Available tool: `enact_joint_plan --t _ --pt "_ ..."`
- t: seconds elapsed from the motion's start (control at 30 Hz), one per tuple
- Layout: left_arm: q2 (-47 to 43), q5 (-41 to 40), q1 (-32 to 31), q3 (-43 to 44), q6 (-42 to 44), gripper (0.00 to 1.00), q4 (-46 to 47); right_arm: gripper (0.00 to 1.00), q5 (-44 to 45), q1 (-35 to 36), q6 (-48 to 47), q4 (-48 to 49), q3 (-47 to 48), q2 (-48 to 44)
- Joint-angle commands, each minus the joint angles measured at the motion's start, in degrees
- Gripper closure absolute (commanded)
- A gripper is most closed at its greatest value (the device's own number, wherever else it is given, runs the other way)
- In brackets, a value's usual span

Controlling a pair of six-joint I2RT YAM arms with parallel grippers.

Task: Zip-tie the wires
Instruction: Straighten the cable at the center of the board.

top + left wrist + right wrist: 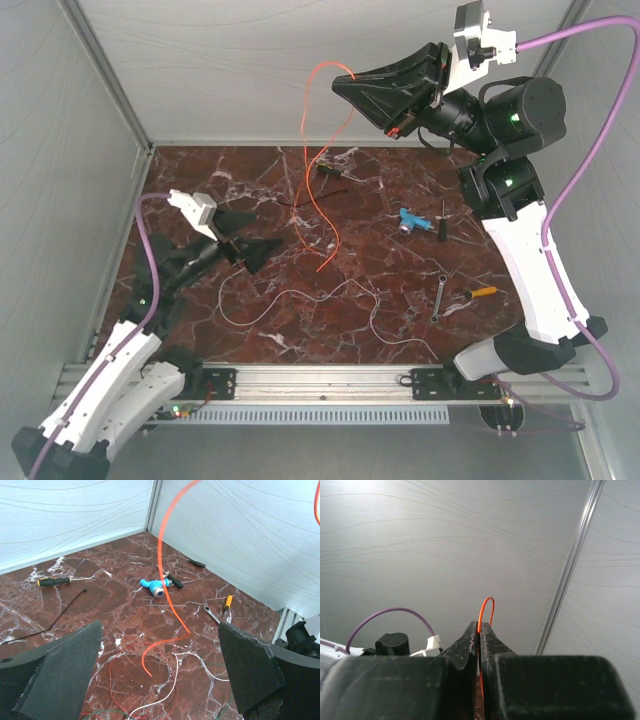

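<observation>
The right gripper is seen raised high at the upper centre of the overhead view, its jaws shut tight on the orange wire. In the right wrist view a small loop of that wire is seen standing up out of the closed fingertips. From there the strand hangs down, and its free end dangles above the marble table near the middle of the frame. The left gripper is held well above the left centre of the table with its jaws spread wide and nothing between them. The white wire is left lying in a long curve across the lower middle of the overhead view, and a thin red strand is curled at the bottom of the left wrist view, so the wires are judged not yet gathered. A thin black strip, possibly the tie, lies apart at the left of that view. Because the strand is so thin and is pinched only at one point partway along, it could be pulled out of the grip if it is tugged. It could also be missed by the open jaws if it swings, and the loose strands could be dragged away from one another.
</observation>
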Motion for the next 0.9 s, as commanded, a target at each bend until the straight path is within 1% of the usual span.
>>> enact_joint_plan --t 0.0,0.17,0.4,0.47,0.63,0.67,0.7,0.73,0.77,0.8,0.87 --pt "3.5 2.0 0.1 2.6 -4.7 0.02 9.3 1.0 -1.0 0.8 0.0 1.6 0.6 -1.2" --pt "9.0 6.8 -1.6 2.1 -11.5 0.05 18.3 1.0 -0.7 1.3 -0.2 2.0 -0.7 -2.7" --pt "13.2 10.2 -8.7 3.3 -12.5 0.04 23.7 1.0 -0.1 1.7 -1.2 1.6 -2.2 -4.9" --pt "14.2 7.9 -9.9 3.9 -12.0 0.06 23.2 1.0 -0.1 1.9 -1.1 1.7 -2.5 -5.3" --pt "18.1 -1.4 -10.5 4.7 -11.2 0.2 21.3 1.0 -0.9 2.2 0.1 2.8 -2.9 -6.5" --pt "19.2 -2.2 -10.5 4.8 -11.3 0.26 22.4 1.0 -0.9 2.2 0.3 3.1 -3.1 -6.8" --pt "20.3 -1.9 -10.5 5.0 -11.5 0.38 23.3 1.0 -0.8 2.3 0.3 3.3 -3.3 -7.1" --pt "21.6 -1.1 -10.5 5.3 -11.7 0.6 24.1 1.0 -0.6 2.3 0.3 3.4 -3.4 -7.3" --pt "22.7 0.1 -10.6 5.9 -11.6 0.9 24.6 1.0 -0.5 2.5 0.2 3.4 -3.5 -7.4" --pt "23.3 0.8 -10.6 6.6 -11.6 1.0 24.2 1.0 -0.3 2.5 -0.1 3.1 -3.5 -7.5" --pt "23.2 0.0 -10.7 7.2 -10.9 1.0 22.8 1.0 0.5 2.5 -0.9 2.1 -3.6 -8.0"
